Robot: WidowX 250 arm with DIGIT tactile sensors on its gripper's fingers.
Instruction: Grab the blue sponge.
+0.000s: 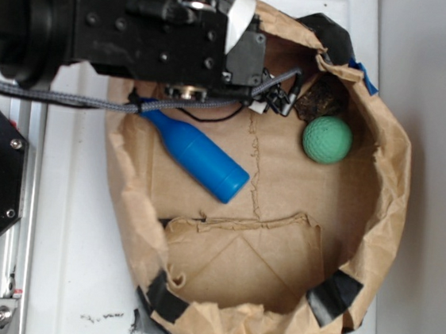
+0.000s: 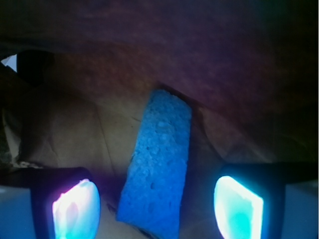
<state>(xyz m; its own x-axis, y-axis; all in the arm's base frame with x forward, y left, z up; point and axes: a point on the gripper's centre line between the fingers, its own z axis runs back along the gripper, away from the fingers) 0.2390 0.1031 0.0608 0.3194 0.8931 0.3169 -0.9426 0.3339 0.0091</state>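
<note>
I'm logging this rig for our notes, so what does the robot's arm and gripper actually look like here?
The arm is matte black, built of blocky housings with visible screws, a grey motor block and a strip of white tape near the wrist. A grey braided cable runs along it, alongside thin black wires. In the wrist view, the gripper has two dark fingers with pads that look glowing cyan-white.

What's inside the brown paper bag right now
A blue bottle and a green ball lie on its floor. The arm covers the upper left corner; the wrist view shows the blue sponge there, between the open gripper's fingers.
</note>
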